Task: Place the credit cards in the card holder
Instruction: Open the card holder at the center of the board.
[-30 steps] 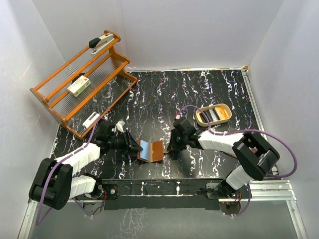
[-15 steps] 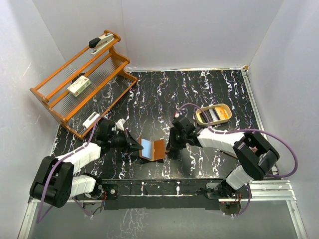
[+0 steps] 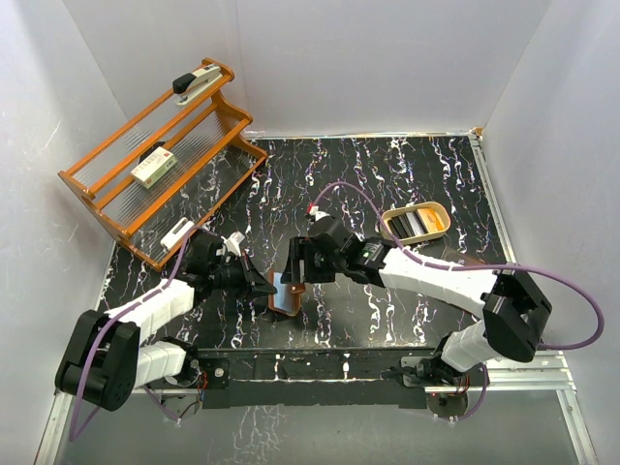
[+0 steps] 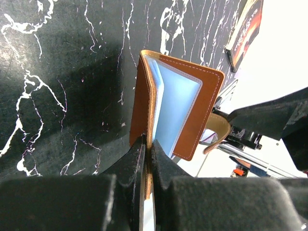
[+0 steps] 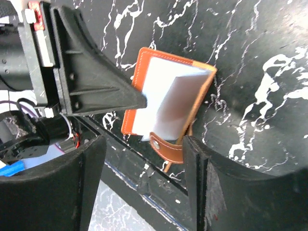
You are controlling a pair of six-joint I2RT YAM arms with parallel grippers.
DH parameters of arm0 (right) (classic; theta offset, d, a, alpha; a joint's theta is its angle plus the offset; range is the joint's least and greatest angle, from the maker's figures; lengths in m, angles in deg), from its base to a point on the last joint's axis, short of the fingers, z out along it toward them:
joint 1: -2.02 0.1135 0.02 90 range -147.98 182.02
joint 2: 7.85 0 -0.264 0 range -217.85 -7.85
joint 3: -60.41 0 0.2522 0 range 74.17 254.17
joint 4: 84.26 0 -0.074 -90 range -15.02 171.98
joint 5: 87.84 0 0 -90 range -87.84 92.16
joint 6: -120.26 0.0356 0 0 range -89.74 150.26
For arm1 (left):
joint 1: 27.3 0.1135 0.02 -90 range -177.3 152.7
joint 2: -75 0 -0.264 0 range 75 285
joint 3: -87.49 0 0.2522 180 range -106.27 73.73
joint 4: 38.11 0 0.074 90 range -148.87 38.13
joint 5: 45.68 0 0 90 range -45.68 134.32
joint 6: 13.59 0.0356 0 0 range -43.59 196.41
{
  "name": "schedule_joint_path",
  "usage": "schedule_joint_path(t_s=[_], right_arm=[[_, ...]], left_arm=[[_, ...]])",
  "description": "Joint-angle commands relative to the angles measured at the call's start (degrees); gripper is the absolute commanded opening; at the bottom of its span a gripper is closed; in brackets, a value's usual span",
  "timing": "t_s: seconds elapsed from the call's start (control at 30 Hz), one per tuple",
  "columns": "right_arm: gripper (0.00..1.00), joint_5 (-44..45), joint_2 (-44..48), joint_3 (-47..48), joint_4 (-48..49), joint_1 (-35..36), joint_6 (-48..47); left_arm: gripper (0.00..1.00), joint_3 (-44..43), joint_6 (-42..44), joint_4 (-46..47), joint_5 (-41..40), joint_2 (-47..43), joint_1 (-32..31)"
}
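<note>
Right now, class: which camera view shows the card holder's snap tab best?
The right wrist view: the snap tab lies in plain sight, stud visible. The left wrist view shows it curled, edge-on, behind the card holder. In the top view it is visible but small.

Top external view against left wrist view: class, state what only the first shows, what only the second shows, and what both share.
Only the top external view: the orange wooden rack carrying a black-and-cream stapler and a white-and-green box, plus the tan oval tray. Only the left wrist view: the pale stitching on the brown leather card holder, and the left gripper pinched shut on one cover's edge. Both: that card holder, partly open with pale blue pockets, on the black marbled table.
</note>
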Motion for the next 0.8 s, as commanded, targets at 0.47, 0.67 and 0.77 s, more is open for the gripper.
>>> schedule_joint_path(t_s=[0.47,0.67,0.77], right_arm=[[0.6,5.37,-9.37,4.13,0.65,3.7,0.26],[0.57,4.0,-11.4,2.87,3.76,3.63,0.36],[0.59,3.12,-12.57,2.04,5.07,3.66,0.89]], left_arm=[[0.0,-1.18,-0.22,-1.25,2.45,-4.05,-0.18],[0.02,0.41,-0.03,-0.37,2.72,-3.75,-0.2],[0.04,0.91,0.0,-0.36,2.19,-3.69,-0.18]])
